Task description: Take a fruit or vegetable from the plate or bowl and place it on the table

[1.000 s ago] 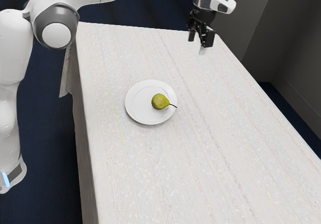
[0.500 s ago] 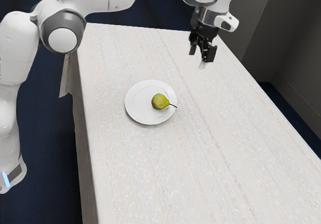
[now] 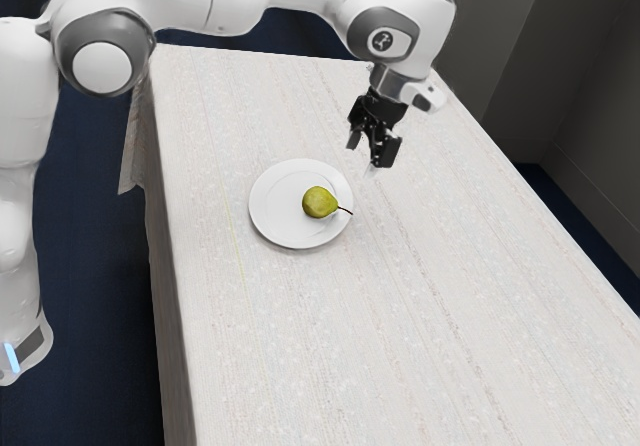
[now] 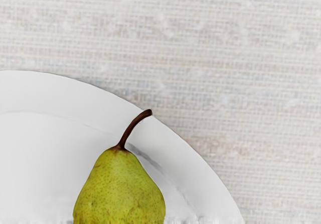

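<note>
Gripper: black two-finger gripper (image 3: 368,154) open, fingers apart with nothing between; high above the table (image 3: 340,356), just beyond the plate's rim on the stem side.
Pear's place: pear (image 3: 319,202) on the white plate (image 3: 272,191), off-centre, near the rim.
Step in hand: approach for the grasp, by the look of it; pear not yet lifted.
Line to the pear: best carried toward the exterior view's left and centred over the round body before any straight descent.
Fingers: best turned to straddle the belly crosswise, one on each flank, wide enough to miss the skin on the way down.
Plate: low fingertips likely to knock or scrape the glazed surface; better to stop just short of contact.
Squeeze: gentle and even, around the widest part; rounded sides apt to roll if caught off-centre.
Stem: dark brown, slim, curved, reaching out over the rim (image 4: 131,129); poor handle, best left alone.
Pear's look: yellow-green, finely speckled, plump at the base and tapering to a browner neck; apparently lying on one side, stem toward the exterior view's right.
</note>
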